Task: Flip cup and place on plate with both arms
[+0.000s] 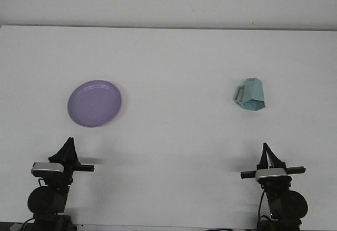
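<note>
A teal faceted cup (pixel 250 96) lies on its side on the right side of the white table, its wider end toward the front and its handle pointing left. A round purple plate (pixel 95 103) lies flat on the left side with nothing on it. My left gripper (pixel 69 141) rests low at the near left edge, a short way in front of the plate, fingers together and holding nothing. Over at the near right edge my right gripper (pixel 265 147) is likewise shut and holds nothing, well short of the cup.
The white table (pixel 174 62) runs back to a pale wall. Only the plate and the cup lie on it, about 300 pixels apart. Both arm bases sit at the front edge.
</note>
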